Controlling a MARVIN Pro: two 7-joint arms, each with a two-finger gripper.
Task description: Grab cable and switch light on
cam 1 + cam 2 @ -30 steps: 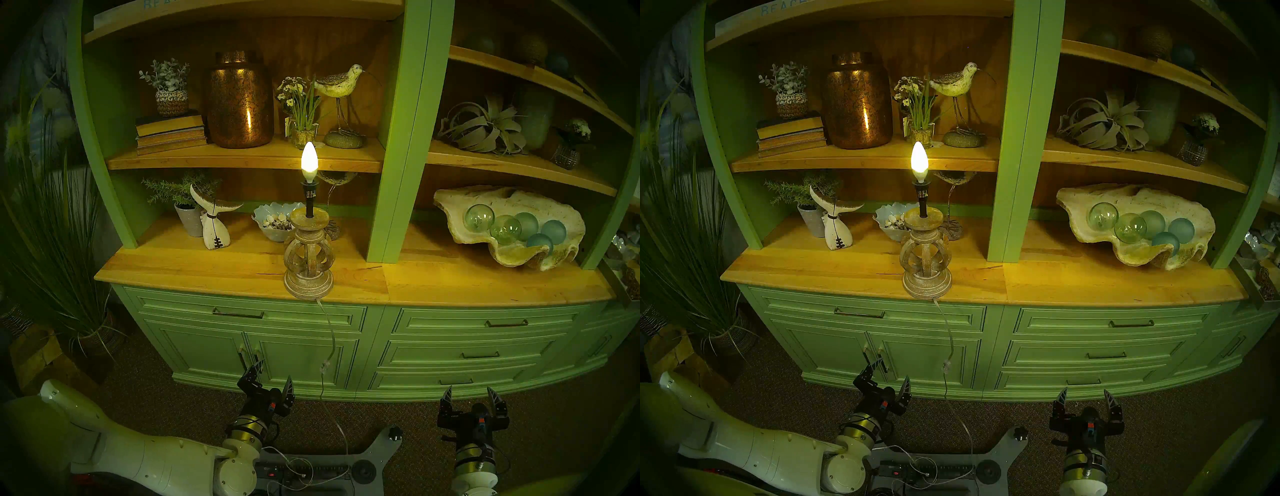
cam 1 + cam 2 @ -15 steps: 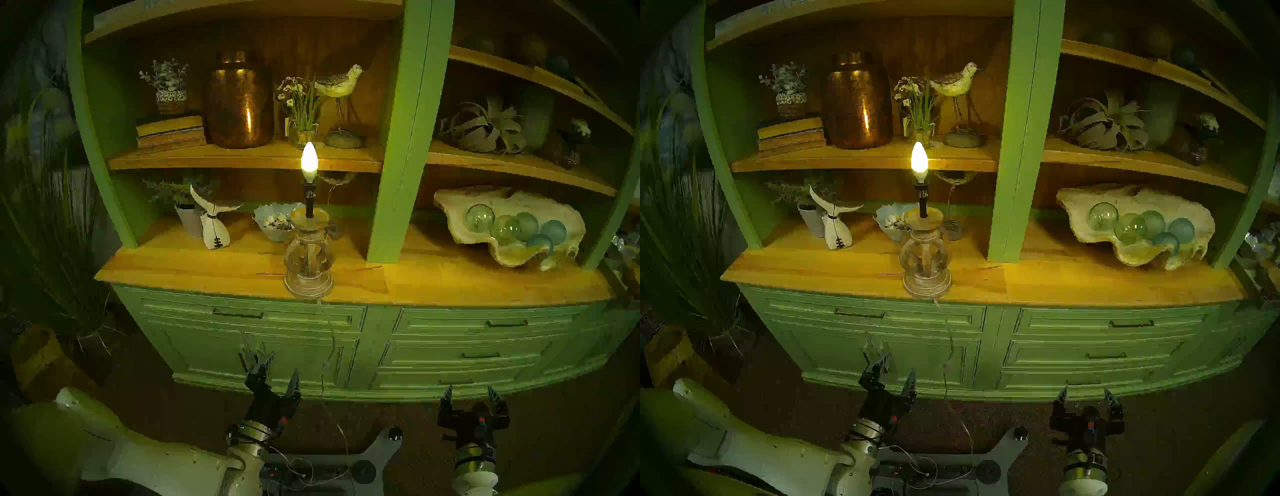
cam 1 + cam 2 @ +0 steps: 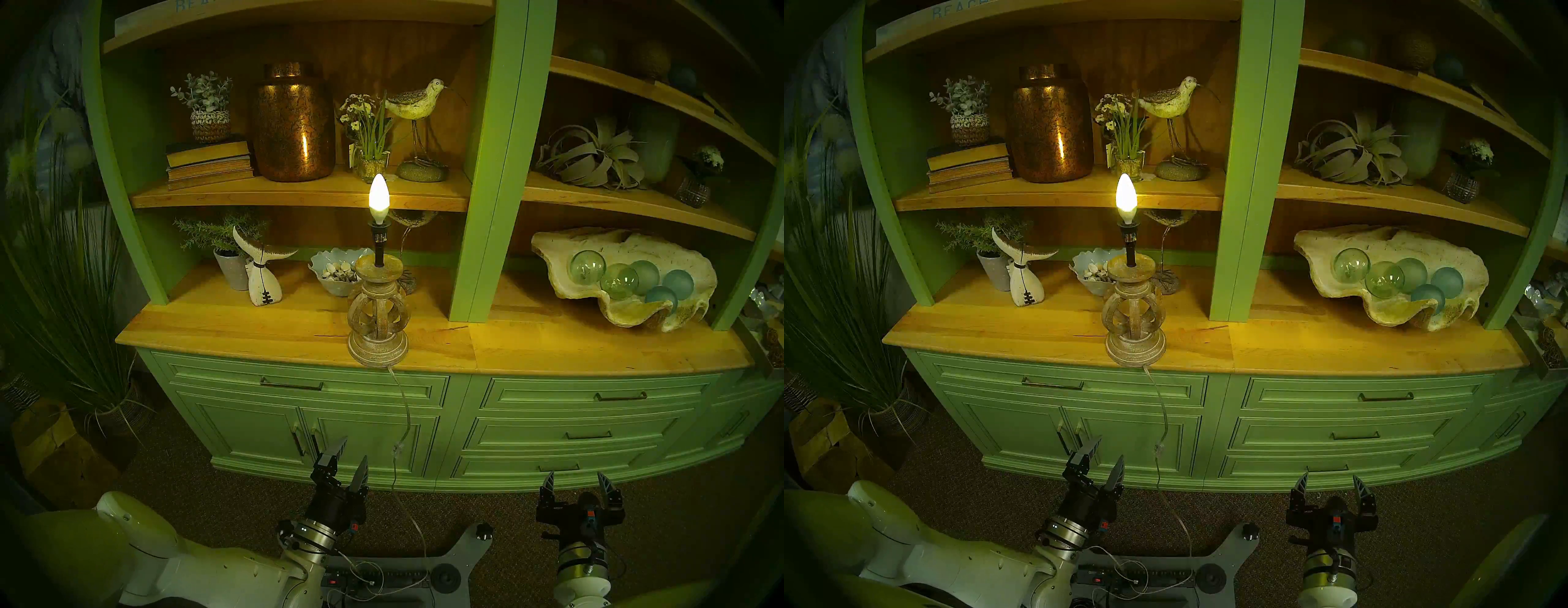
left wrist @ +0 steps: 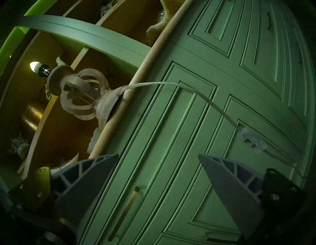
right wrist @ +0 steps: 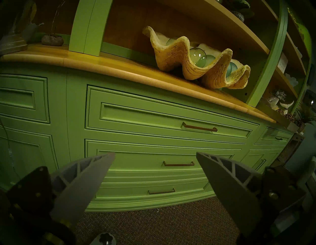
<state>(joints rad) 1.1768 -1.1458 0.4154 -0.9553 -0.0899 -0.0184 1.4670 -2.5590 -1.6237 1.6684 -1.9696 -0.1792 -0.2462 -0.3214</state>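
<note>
Green cabinet [image 3: 373,429] backdrop, left end effector [image 3: 351,454] rolled nearer cable [image 3: 407,420], light [image 3: 378,196] unchanged

Green shelved cabinet [image 3: 373,429], wooden counter [image 3: 237,327], brown carpet [image 3: 237,513]

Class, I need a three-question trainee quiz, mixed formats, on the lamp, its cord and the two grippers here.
1. True or false: the bulb is lit.
2. The inline switch on the clear cord hangs in front of: A) a drawer B) a cabinet door C) the shell bowl.
3. Fill in: the left gripper and the right gripper are both ____.

Key: 1 true; 2 B; 3 open, holding nothing.
</note>
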